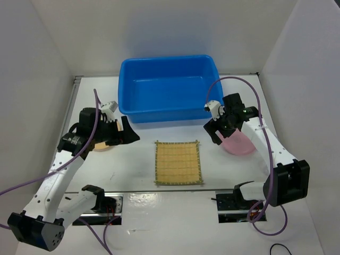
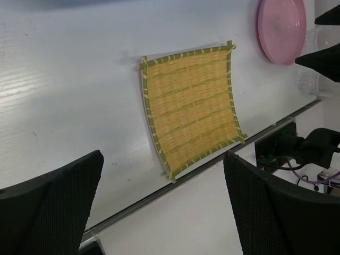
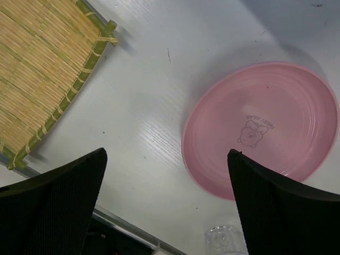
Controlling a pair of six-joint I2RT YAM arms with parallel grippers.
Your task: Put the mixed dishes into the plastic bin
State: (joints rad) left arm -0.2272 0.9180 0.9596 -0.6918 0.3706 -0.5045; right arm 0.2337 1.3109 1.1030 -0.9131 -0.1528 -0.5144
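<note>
While the right gripper (image 3: 167, 207) is hovering open and empty by the pink plate (image 3: 260, 127) | plate is looking stiff, slick, light: pinch rim | left gripper (image 2: 164, 212) is gaping empty.

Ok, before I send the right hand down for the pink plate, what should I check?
1. Right hand open and empty: ok.
2. Pink plate lying flat, below that hand: ok.
3. Cup clear of the descent: cannot tell; it stands close to the plate.
4. Bin empty, room for dishes: ok.
5. Left hand open, away from the plate: ok.
6. Tan plate reachable: cannot tell; mostly hidden under the left arm.
</note>
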